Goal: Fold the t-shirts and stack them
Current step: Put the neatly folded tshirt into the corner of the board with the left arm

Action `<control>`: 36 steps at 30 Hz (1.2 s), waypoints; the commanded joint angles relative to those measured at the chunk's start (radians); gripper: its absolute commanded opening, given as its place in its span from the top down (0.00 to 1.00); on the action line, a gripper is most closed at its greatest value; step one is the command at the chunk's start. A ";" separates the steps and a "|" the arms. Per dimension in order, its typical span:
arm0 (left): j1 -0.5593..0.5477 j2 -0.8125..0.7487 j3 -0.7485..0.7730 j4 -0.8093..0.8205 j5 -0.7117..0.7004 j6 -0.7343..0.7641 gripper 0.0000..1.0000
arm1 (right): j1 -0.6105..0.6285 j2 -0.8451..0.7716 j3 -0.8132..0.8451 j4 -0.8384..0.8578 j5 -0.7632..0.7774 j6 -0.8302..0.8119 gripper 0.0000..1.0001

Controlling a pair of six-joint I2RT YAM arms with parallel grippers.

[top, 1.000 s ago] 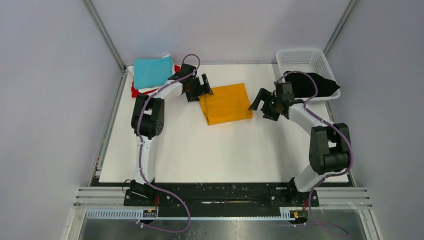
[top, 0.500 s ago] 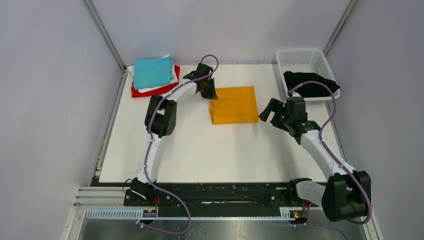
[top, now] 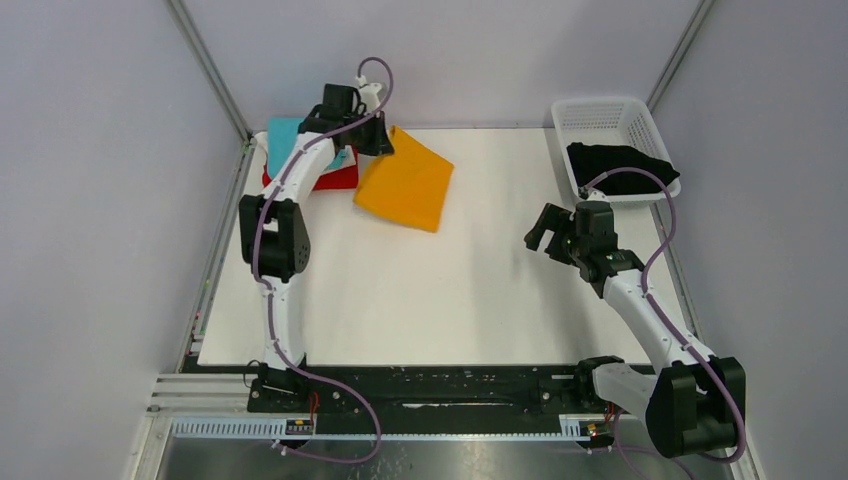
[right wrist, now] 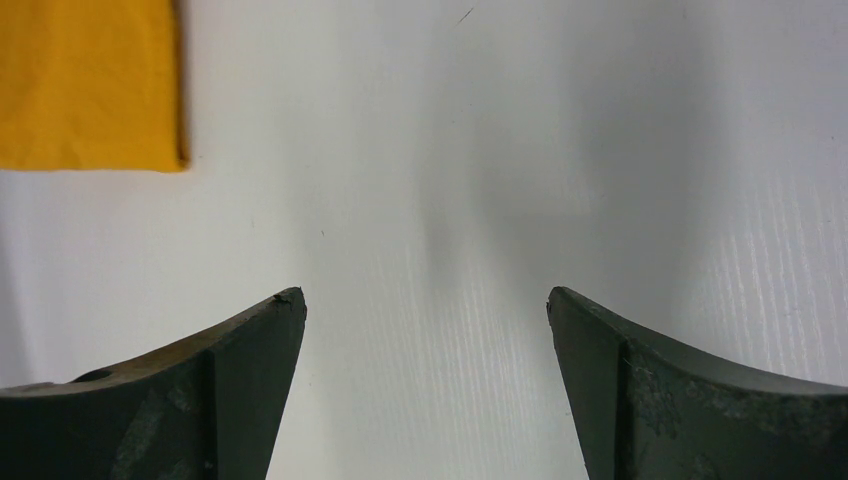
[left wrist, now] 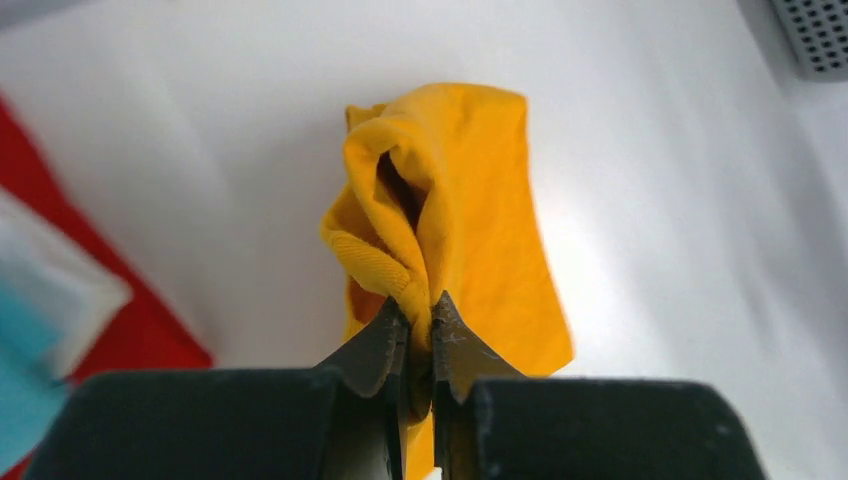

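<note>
"What's the left claw (left wrist: 420, 330) got hold of?"

"The orange-yellow t-shirt (top: 405, 185). Its jaws are pinched tight on a bunched edge of the cloth, up at the far left of the table (top: 450, 300), right by the pile."

"Is the shirt off the table?"

"The gripped end is lifted. The rest slopes down and to the right, folded. I can't tell whether its lower edge touches."

"And the pile?"

"A teal t-shirt (top: 285, 135) on top, a white t-shirt (left wrist: 80, 290) under it, and a red t-shirt (top: 335, 178) at the bottom."

"The right claw (right wrist: 425, 300)?"

"It has its fingers spread wide with nothing between them. It hangs over bare table on the right side, well apart from the orange shirt."

"Anything else?"

"A black t-shirt (top: 615, 165) lies heaped in the white mesh basket (top: 600, 110), far right corner."
</note>
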 commanded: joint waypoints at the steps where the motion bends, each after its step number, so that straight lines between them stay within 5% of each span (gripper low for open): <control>1: 0.015 -0.073 0.062 -0.078 -0.105 0.167 1.00 | 0.005 -0.024 0.002 0.001 0.039 -0.021 0.01; 8: 0.021 -0.092 0.108 -0.097 -0.425 0.255 1.00 | 0.005 -0.026 0.000 -0.002 0.084 -0.019 0.00; 18: 0.040 -0.109 0.112 0.086 -0.712 0.227 1.00 | 0.005 -0.019 -0.006 0.003 0.116 -0.014 0.00; 36: 0.074 -0.123 0.269 0.111 -0.704 0.174 1.00 | 0.006 0.003 0.003 0.000 0.147 -0.015 0.01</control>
